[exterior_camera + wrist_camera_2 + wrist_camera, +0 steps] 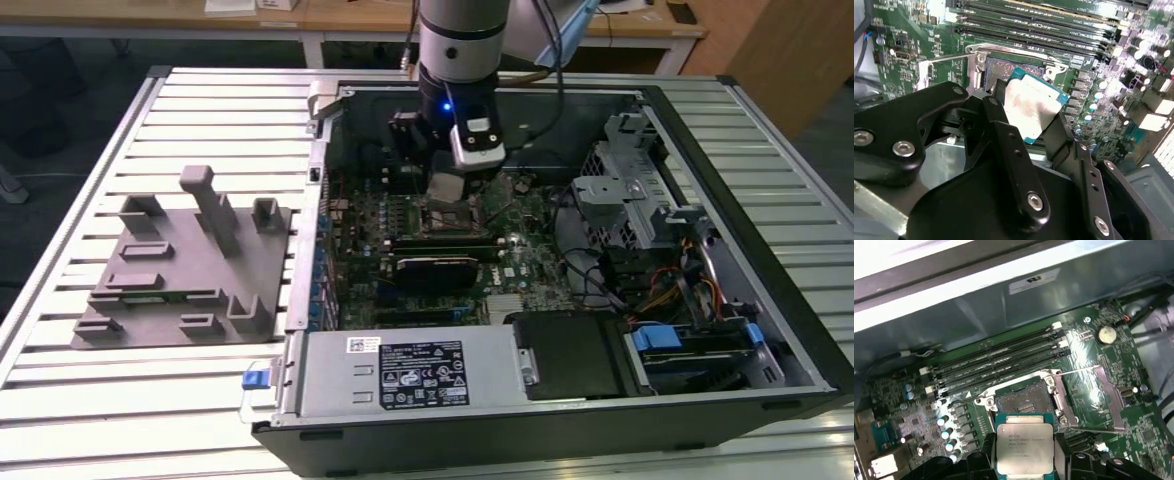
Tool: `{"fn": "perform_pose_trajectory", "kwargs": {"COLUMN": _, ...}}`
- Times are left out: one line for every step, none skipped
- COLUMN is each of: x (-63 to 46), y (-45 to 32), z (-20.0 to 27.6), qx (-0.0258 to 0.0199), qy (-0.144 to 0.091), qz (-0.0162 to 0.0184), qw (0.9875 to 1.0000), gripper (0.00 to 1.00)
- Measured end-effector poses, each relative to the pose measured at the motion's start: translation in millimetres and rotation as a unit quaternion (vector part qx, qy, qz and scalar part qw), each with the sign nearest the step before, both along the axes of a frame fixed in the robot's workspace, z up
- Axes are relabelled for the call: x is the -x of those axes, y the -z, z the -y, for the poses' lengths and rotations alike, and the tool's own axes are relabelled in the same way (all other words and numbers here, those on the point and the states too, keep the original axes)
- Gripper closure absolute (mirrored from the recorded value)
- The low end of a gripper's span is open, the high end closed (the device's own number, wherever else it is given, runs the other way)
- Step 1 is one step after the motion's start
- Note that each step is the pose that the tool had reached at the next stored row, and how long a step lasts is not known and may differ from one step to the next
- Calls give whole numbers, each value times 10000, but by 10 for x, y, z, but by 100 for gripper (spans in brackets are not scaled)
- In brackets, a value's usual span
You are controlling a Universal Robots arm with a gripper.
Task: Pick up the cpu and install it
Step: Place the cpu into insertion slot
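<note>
Pinching the cpu (1024, 447) by two opposite edges, our claw (1030, 122) holds it just above the open socket (1023, 401), which lies a little beyond the fingertips (1001, 115) — the chip is not yet seated. We judge the risk to be misalignment: lowered skewed or off-centre, a corner could jam into the socket and damage it — or the thin-edged grip could slip.

In the second wrist view the fingers (1009, 150) of the gripper (1030, 110) cover two edges of the cpu (1029, 100), and the cpu hides part of the socket (1004, 67). In the first wrist view the picture's edge cuts off the gripper. In the exterior view the arm (461, 40) is cut off above.
</note>
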State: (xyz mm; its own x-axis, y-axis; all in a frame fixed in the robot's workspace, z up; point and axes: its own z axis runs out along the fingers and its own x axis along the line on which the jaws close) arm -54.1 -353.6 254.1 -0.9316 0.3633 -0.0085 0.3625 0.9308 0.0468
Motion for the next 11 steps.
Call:
{"fn": "perform_pose_trajectory", "kwargs": {"x": 0, "y": 0, "z": 0, "qx": 0, "qy": 74, "qz": 0, "qw": 10000, "gripper": 46}}
{"fn": "perform_pose_trajectory", "kwargs": {"x": 0, "y": 0, "z": 0, "qx": 0, "qy": 158, "qz": 0, "qw": 9999, "gripper": 46}}
{"fn": "perform_pose_trajectory", "kwargs": {"x": 0, "y": 0, "z": 0, "qx": -1, "qy": 234, "qz": 0, "qw": 9997, "gripper": 46}}
{"fn": "perform_pose_trajectory", "kwargs": {"x": 0, "y": 0, "z": 0, "qx": 0, "qy": 307, "qz": 0, "qw": 9995, "gripper": 46}}
{"fn": "perform_pose_trajectory", "kwargs": {"x": 0, "y": 0, "z": 0, "qx": 0, "qy": 377, "qz": 0, "qw": 9993, "gripper": 46}}
{"fn": "perform_pose_trajectory", "kwargs": {"x": 0, "y": 0, "z": 0, "qx": 0, "qy": 447, "qz": 0, "qw": 9990, "gripper": 46}}
{"fn": "perform_pose_trajectory", "kwargs": {"x": 0, "y": 0, "z": 0, "qx": 0, "qy": 520, "qz": 0, "qw": 9986, "gripper": 46}}
{"fn": "perform_pose_trajectory", "kwargs": {"x": 0, "y": 0, "z": 0, "qx": 0, "qy": 594, "qz": 0, "qw": 9982, "gripper": 46}}
{"fn": "perform_pose_trajectory", "kwargs": {"x": 0, "y": 0, "z": 0, "qx": 0, "qy": 676, "qz": 0, "qw": 9977, "gripper": 46}}
{"fn": "perform_pose_trajectory", "kwargs": {"x": 0, "y": 1, "z": 0, "qx": -1, "qy": 750, "qz": 0, "qw": 9972, "gripper": 46}}
{"fn": "perform_pose_trajectory", "kwargs": {"x": 0, "y": 1, "z": 0, "qx": 0, "qy": 824, "qz": 0, "qw": 9966, "gripper": 46}}
